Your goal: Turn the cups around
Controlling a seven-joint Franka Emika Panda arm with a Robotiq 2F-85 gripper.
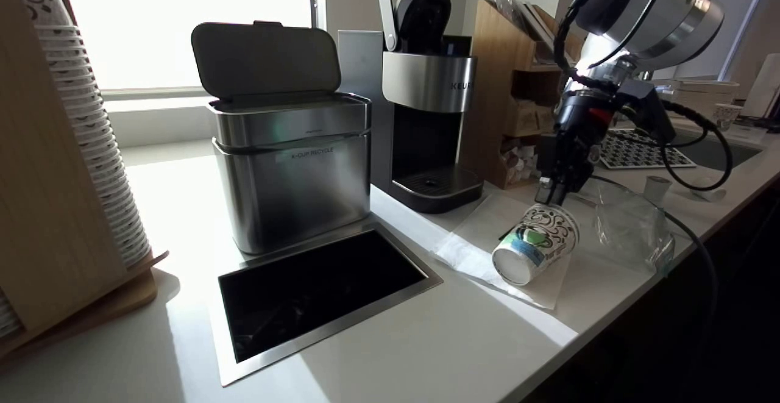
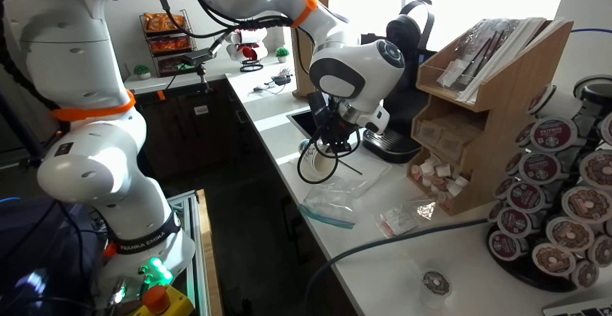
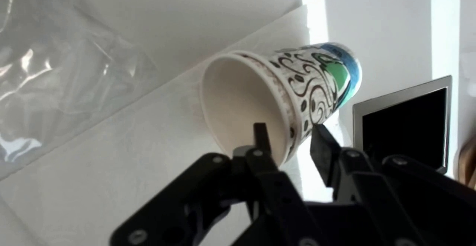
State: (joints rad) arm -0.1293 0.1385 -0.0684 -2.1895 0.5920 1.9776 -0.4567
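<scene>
A white paper cup (image 1: 539, 243) with a green, blue and brown print lies on its side on a thin sheet (image 1: 481, 241). It shows in an exterior view with its mouth partly blocked by a cable (image 2: 313, 163). In the wrist view the cup (image 3: 308, 78) has its mouth towards me, and its rim looks doubled. My gripper (image 3: 290, 127) is open at the rim, with one finger across the mouth and the other outside the wall. I cannot tell if they touch it. The gripper (image 1: 550, 197) is just above the rim. I cannot make out a clear cup.
A dark square opening (image 1: 329, 293) lies in the counter, with a steel bin (image 1: 298, 183) and coffee maker (image 1: 429, 86) behind. A clear plastic bag (image 2: 330, 201) lies beside the cup. A wooden organizer (image 2: 507, 115) and pod rack (image 2: 540, 201) stand nearby. A cable (image 2: 406, 240) crosses the counter.
</scene>
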